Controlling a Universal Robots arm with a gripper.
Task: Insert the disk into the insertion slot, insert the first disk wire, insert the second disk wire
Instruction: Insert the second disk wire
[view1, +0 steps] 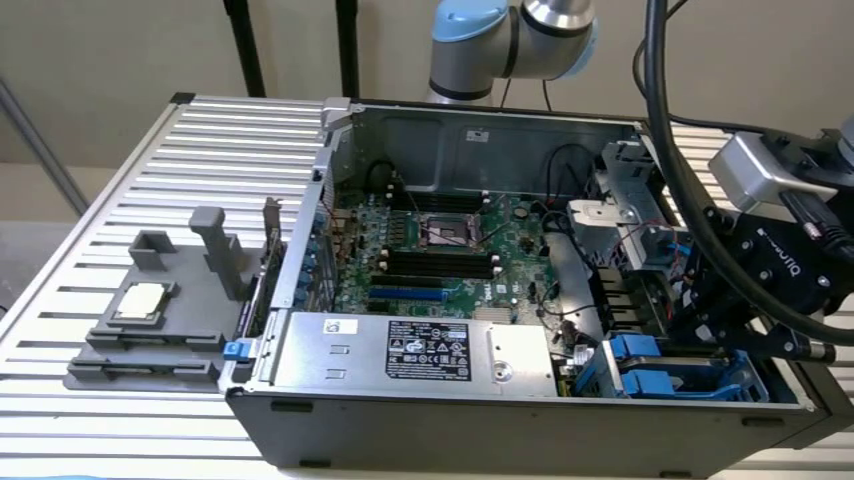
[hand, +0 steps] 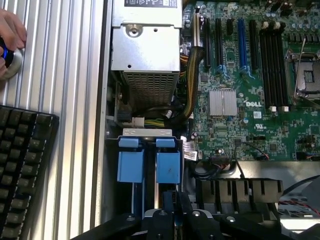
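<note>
Nearly closed gripper (hand: 170, 210) hovers just above the insertion slot's (hand: 150, 160) blue tabs.

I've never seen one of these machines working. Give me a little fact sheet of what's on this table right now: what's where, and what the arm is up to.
setting: open computer case on a slatted metal table
inside the case: green motherboard, silver power-supply box
insertion slot: blue-railed bay at the case corner on the exterior view's right
gripper: black gripper, nearly shut, just above the blue tabs of the bay
beside the case: grey holder with a small square chip
also seen: a black keyboard and a person's hand on the table
</note>
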